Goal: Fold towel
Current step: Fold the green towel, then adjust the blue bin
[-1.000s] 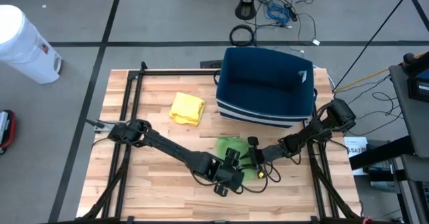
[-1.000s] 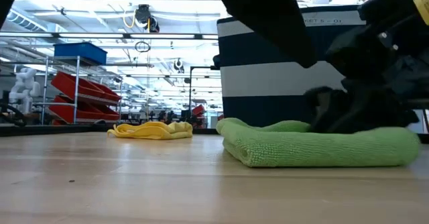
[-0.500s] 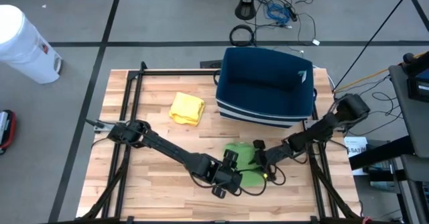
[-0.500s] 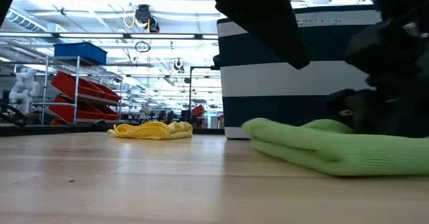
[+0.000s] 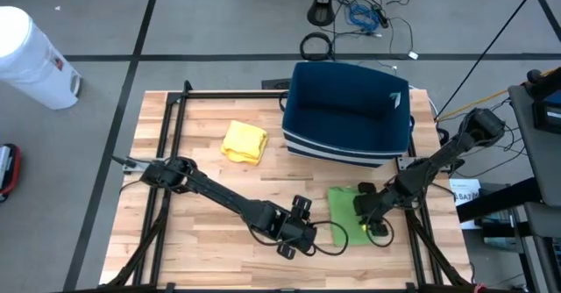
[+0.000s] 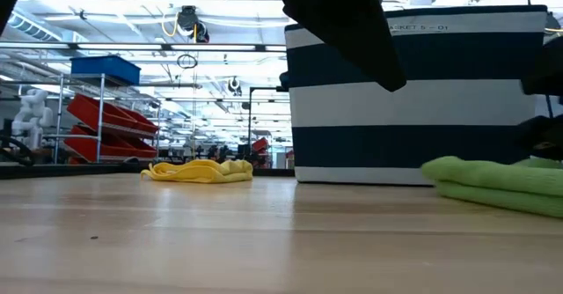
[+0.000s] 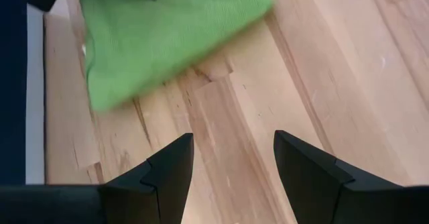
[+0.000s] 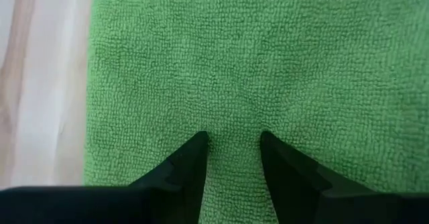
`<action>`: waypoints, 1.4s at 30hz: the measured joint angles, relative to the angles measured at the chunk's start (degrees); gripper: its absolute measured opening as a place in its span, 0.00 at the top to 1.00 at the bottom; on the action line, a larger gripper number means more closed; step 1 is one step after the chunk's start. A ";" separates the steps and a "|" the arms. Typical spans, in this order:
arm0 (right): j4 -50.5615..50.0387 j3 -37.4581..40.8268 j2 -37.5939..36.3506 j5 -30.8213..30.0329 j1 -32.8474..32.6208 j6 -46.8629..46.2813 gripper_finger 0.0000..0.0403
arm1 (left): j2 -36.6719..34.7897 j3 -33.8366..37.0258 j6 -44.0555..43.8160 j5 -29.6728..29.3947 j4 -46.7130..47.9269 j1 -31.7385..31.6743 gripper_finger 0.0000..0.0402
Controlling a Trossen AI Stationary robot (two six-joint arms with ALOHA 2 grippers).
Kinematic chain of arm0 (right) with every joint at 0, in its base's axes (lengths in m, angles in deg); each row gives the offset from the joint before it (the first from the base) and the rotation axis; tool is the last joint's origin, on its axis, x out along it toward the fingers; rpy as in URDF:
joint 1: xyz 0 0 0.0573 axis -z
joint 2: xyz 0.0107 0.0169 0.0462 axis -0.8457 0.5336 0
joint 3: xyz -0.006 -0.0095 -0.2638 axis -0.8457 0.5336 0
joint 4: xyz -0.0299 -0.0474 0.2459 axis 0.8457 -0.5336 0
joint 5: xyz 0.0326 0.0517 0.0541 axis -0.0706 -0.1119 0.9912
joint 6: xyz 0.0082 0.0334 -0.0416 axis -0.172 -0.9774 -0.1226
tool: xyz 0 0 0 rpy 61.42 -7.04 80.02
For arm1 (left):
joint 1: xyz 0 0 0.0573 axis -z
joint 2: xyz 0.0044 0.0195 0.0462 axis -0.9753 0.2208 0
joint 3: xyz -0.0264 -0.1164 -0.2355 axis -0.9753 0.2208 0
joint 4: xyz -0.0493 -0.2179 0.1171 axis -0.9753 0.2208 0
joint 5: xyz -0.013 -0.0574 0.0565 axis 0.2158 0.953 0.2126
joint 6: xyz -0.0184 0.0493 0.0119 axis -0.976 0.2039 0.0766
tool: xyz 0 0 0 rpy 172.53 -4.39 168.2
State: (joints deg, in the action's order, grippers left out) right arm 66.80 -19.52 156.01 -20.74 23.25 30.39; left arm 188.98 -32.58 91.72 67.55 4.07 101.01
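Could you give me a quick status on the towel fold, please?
Right gripper pressed down on the green towel, fingers parted. Left gripper open over bare table beside it. Towel lies folded, in front of the striped bin.

From my left wrist cam I see the left gripper with fingers apart over bare wooden table, green towel lying just ahead.
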 joint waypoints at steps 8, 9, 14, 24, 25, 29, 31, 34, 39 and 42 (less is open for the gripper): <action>-11.83 0.11 -6.15 2.02 -4.80 -8.88 0.67 | 0.00 0.02 -0.03 0.00 0.32 0.00 0.47; -13.15 0.13 -6.81 2.28 -5.44 -10.08 0.67 | 0.00 0.02 -0.06 0.00 0.56 0.00 0.47; -18.08 0.26 -9.92 3.53 -8.57 -15.18 0.67 | 0.00 0.02 -0.26 0.00 1.49 0.00 0.47; -19.53 -0.18 -13.17 2.33 -12.25 -19.31 0.67 | 0.00 0.02 -0.33 0.00 1.57 -0.11 0.47; -19.47 -0.62 -13.17 1.80 -12.51 -19.21 0.67 | 0.00 0.02 -0.31 0.00 1.57 -0.14 0.47; -18.75 -2.37 -13.20 -1.18 -12.97 -17.73 0.67 | 0.00 0.02 -0.31 0.01 1.60 -0.42 0.47; -18.64 -3.07 -13.20 -1.97 -12.96 -17.00 0.67 | 0.00 0.02 -0.43 0.00 1.60 -0.66 0.47; -18.44 -3.80 -13.24 -3.47 -13.03 -15.98 0.67 | 0.00 0.02 -0.57 0.00 1.60 -0.76 0.47; -17.86 -3.80 -13.13 -5.54 -13.03 -14.66 0.67 | 0.00 0.02 -0.55 -0.01 1.57 -0.76 0.47; -13.18 -3.80 -13.14 -7.78 -13.07 -11.21 0.67 | 0.00 0.02 -0.37 -1.82 1.55 -0.72 0.47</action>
State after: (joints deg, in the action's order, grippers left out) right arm 53.62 -23.33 142.87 -28.52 10.18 19.18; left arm 188.98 -32.55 91.36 65.73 5.62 100.29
